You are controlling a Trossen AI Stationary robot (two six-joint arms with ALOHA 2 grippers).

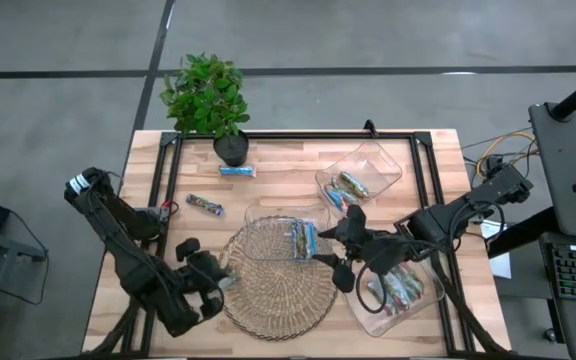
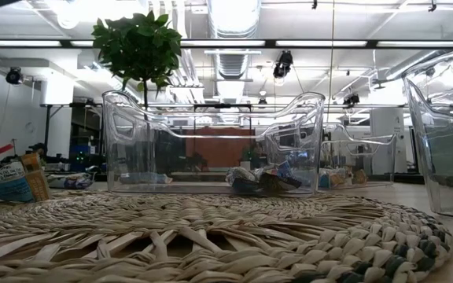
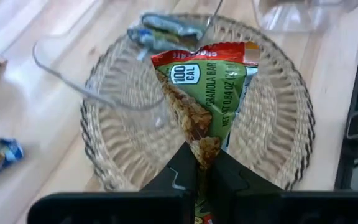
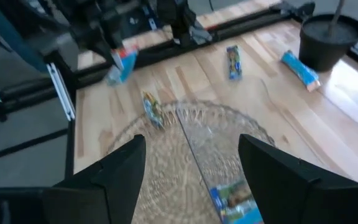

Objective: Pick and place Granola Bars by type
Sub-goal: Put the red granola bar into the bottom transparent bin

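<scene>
While my left fingers [image 3: 197, 177] are clamped tight on the lower end of a green-wrapped granola bar [image 3: 205, 99], the bar stands up from between them over the left edge of the round woven mat [image 1: 273, 285], close to the surface's front left. My right fingers [image 4: 191, 177] are part open with nothing between them, hanging above the mat's right side, just beside the clear tray [image 1: 286, 232] that rests on the mat's far edge.

Counting what I can see: three clear trays. The one on the mat holds blue-wrapped bars [image 1: 303, 238], though I cannot tell how many. A second tray [image 1: 360, 172] toward the back right holds a small bunch of bars, and a third tray [image 1: 400, 290] at the front right, partly under my right arm, holds more. Three bars lie loose: a light blue one [image 1: 236, 171] just in front of the potted plant [image 1: 208, 100], a darker blue one [image 1: 205, 205] nearer my left arm, and one at the mat's left edge. One bar is in my grip.
</scene>
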